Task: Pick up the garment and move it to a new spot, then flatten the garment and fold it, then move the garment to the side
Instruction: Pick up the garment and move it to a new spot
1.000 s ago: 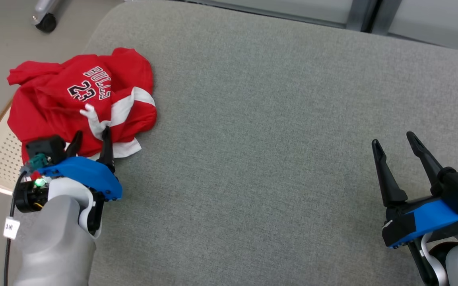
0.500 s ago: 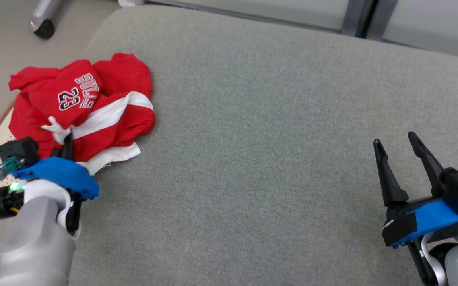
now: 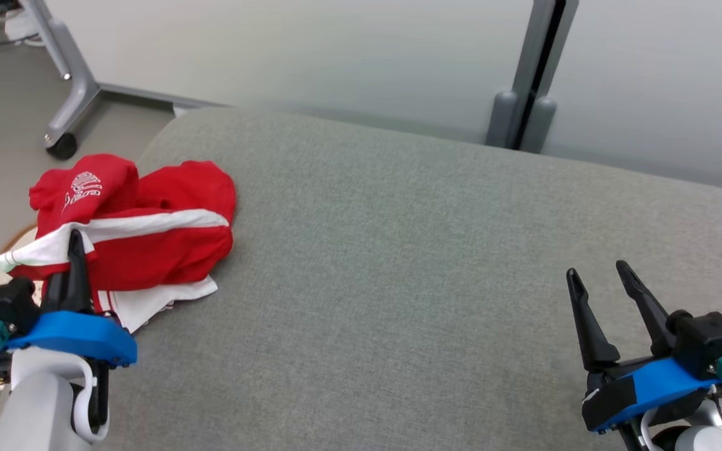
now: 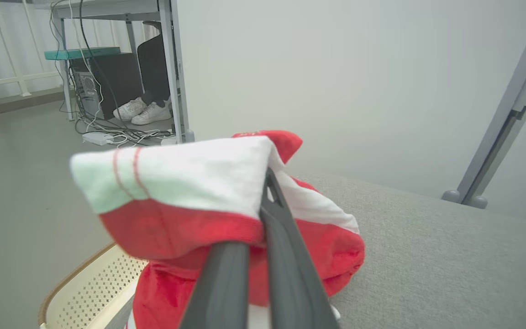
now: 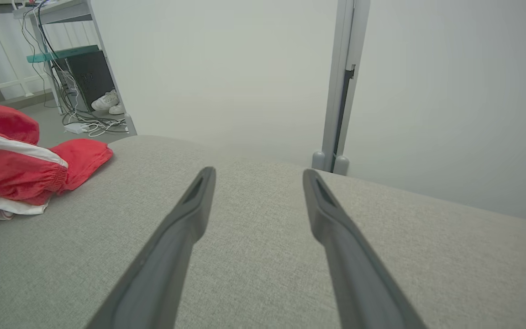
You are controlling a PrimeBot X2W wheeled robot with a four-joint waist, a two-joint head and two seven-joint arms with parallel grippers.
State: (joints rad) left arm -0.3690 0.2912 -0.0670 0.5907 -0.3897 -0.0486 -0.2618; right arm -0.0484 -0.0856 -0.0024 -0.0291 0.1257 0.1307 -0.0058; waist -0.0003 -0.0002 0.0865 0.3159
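Observation:
The garment [image 3: 148, 241] is a crumpled red piece with white bands, bunched at the left end of the grey cushioned surface [image 3: 411, 263]. My left gripper [image 3: 74, 241] is shut on its white-banded edge, lifting that fold off the pile. In the left wrist view the garment [image 4: 176, 196] drapes over my closed fingers [image 4: 286, 256]. Far to the right, my right gripper [image 3: 596, 275] is open over bare cushion with nothing between its fingers [image 5: 185, 214]. The garment [image 5: 12, 169] also sits at the left edge of the right wrist view.
A cream perforated basket [image 4: 89, 292] sits below the cushion's left end. Beyond are a wheeled grey stand leg [image 3: 63, 94], a partition post [image 3: 527, 81], and a person's white shoes [image 4: 142, 112] under a desk with cables.
My left gripper closed on the garment's white-banded edge and pulled it up and to the left. The head camera tilted up, showing more of the wall. The right gripper rose a little and stayed open.

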